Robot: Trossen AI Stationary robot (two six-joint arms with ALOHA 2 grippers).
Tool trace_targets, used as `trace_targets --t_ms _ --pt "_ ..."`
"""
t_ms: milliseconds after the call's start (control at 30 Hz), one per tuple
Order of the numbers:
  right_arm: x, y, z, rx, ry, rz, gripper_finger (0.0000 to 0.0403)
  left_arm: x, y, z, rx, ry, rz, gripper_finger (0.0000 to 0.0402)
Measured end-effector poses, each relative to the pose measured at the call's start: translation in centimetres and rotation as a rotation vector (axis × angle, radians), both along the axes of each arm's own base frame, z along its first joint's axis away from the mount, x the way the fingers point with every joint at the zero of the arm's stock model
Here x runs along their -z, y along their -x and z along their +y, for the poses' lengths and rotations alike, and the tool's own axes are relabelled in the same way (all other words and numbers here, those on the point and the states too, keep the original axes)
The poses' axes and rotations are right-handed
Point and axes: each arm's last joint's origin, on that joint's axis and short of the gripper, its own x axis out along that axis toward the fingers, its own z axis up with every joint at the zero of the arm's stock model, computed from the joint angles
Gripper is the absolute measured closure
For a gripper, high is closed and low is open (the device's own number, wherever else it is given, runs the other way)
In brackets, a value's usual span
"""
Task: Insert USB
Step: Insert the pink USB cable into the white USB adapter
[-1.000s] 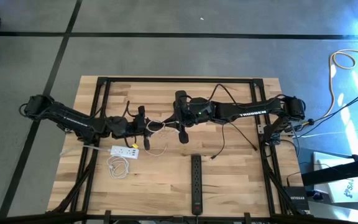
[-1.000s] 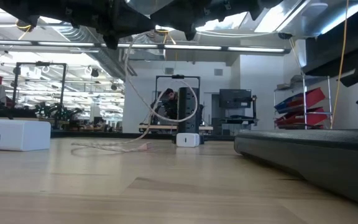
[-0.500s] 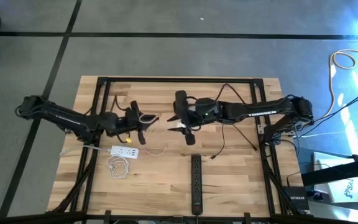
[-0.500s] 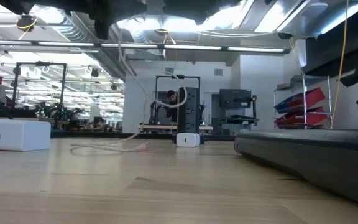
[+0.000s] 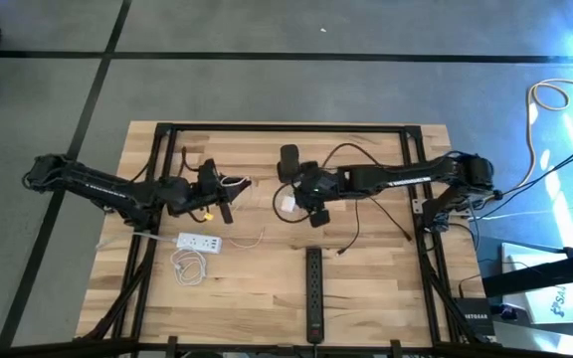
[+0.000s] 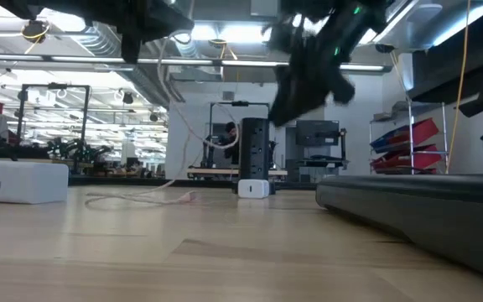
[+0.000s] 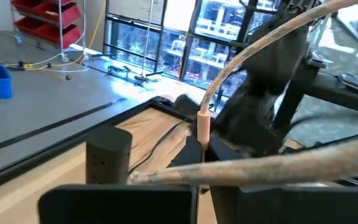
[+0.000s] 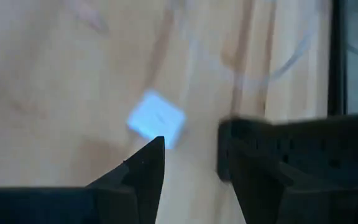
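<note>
My left gripper (image 5: 217,194) (image 7: 215,186) hovers over the table's left middle, shut on a thin pale USB cable (image 5: 235,182). The cable's pink-sleeved plug end (image 7: 202,123) stands up between the fingers. My right gripper (image 5: 314,211) (image 8: 191,163) is open, lowered at the table's middle beside a small white charger cube (image 5: 287,204) (image 8: 156,119) that rests flat on the wood. In the low view the right gripper (image 6: 309,67) shows as a dark blur above the cube (image 6: 254,188). My left gripper pinches the USB cable at its plug end (image 7: 196,152) between the two fingers. The pink sleeve sticks out beyond the fingers, and the cable (image 7: 260,37) arcs away from it. The held end is lifted clear; the cable's far part (image 6: 141,200) trails slack on the table.
A white power strip (image 5: 199,242) and a coiled white cable (image 5: 189,267) lie near the left. A black power strip (image 5: 313,288) lies toward the near edge. A black tower (image 5: 288,159) (image 7: 107,158) stands behind the cube. Loose black cables (image 5: 351,234) lie on the right.
My left gripper has moved toward the table's left and far edge, keeping its hold and drawing the cable's loop along. My right gripper has turned, shifted slightly right and come down, so it now shows in the low view. The cube stayed put.
</note>
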Motion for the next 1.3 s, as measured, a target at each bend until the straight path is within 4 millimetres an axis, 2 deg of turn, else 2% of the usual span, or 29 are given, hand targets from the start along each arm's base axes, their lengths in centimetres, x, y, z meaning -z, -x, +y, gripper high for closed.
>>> trace_targets --t_ms 133,267,367,500,600,800,1000,1300 --pt "1.8 -1.2 -0.7 -0.065 0.034 0.190 0.0248 0.0 0.0 0.5 -0.013 0.000 0.000 0.0401" --pt "3.2 -2.9 -0.2 -0.182 0.059 0.326 0.0227 0.2 -0.1 0.8 0.010 0.002 0.020 0.0401" --pt "3.2 -4.5 0.6 -0.314 0.112 0.316 0.0194 0.4 -0.1 0.8 0.007 0.001 0.044 0.0401" --pt "3.3 -6.4 1.3 -0.437 0.295 0.332 0.0149 0.5 -0.1 0.8 0.011 -0.002 0.053 0.0401" --pt "3.4 -7.2 1.2 -0.522 0.359 0.383 0.0136 0.5 0.0 0.8 0.010 -0.004 0.059 0.0401" --pt "5.6 -7.2 0.9 -0.641 0.429 0.559 0.0155 0.3 0.2 0.8 0.011 -0.003 0.050 0.0401" --pt "6.8 -7.8 1.0 -0.672 0.424 0.544 0.0173 0.2 0.3 0.9 0.010 0.007 0.043 0.0401" --pt "6.7 -8.0 1.1 -0.711 0.402 0.507 0.0190 0.2 0.3 0.9 0.010 0.013 0.041 0.0401"
